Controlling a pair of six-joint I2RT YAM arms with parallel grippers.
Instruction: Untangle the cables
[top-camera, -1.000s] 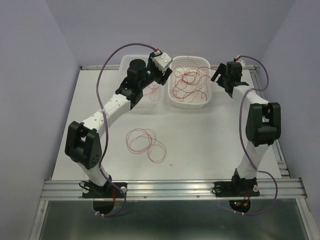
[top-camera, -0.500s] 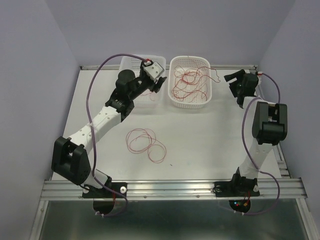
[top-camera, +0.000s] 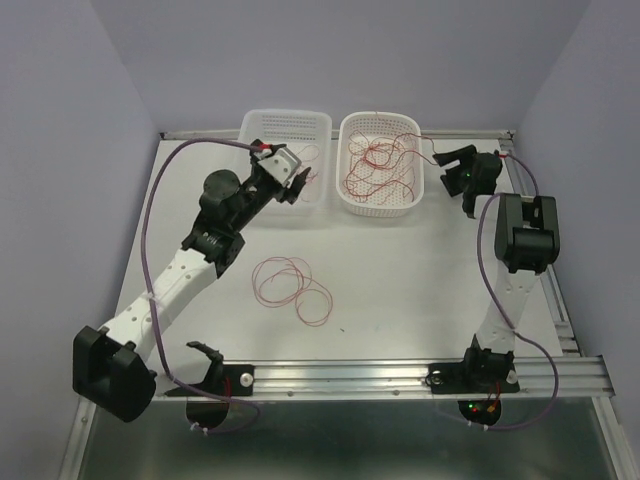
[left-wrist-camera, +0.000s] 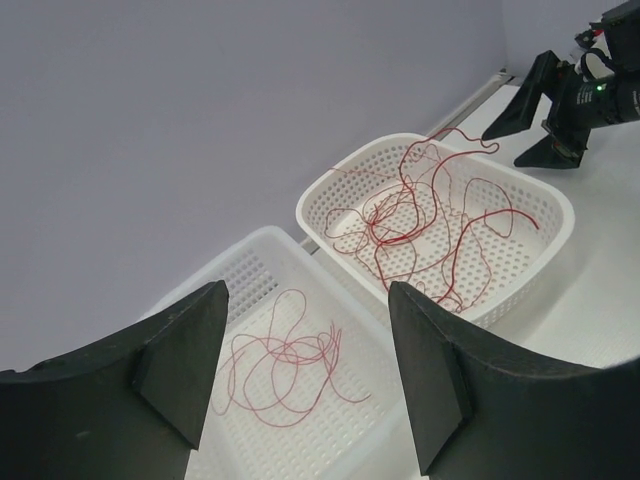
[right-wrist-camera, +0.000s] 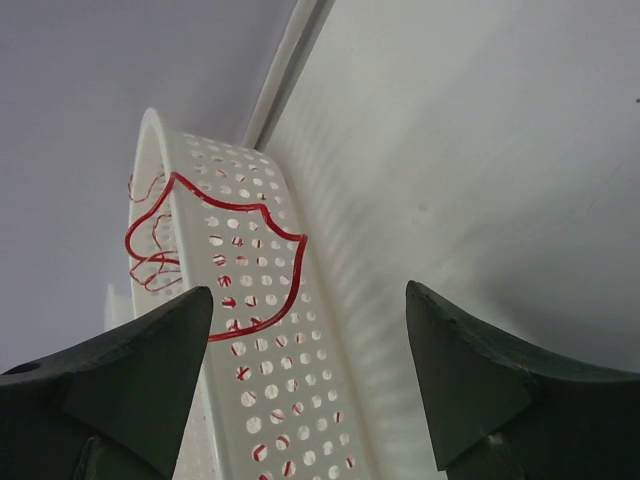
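Observation:
Thin red cables lie in three places. A tangle fills the right white basket, with one strand hanging over its right rim. One cable lies in the left basket. Several loops rest on the table. My left gripper is open and empty above the left basket. My right gripper is open and empty, just right of the right basket, near the overhanging strand.
The two baskets stand side by side at the back of the white table. A metal rail runs along the near edge. Purple walls close in on both sides.
The left arm has drawn back and to the left, its gripper now over the left basket's right part. The right gripper has swung out right, then returned toward the right basket.

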